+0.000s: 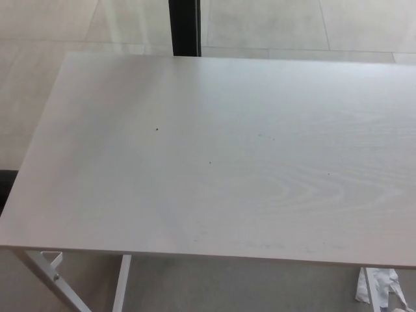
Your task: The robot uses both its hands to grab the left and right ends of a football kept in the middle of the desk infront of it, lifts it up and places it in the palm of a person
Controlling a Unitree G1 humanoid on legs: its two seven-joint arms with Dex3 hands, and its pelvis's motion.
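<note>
Head view shows a pale wood-grain bench (214, 156) filling most of the frame, its top carrying only a few tiny dark specks, with white metal legs (49, 276) below its near edge and a crumpled white scrap (380, 289) on the floor at the lower right. Beyond the far edge a dark vertical post (184, 27) stands against a tiled floor. No football shows anywhere on the bench or around it, and no person's palm is in sight, so where the ball is cannot be told. Neither the left hand nor the right hand shows, so how far each is open cannot be told either. Judging from this, the step in hand is still finding the ball: best to hold both arms back until the ball is in view, then bring the hands in evenly toward its two ends.
</note>
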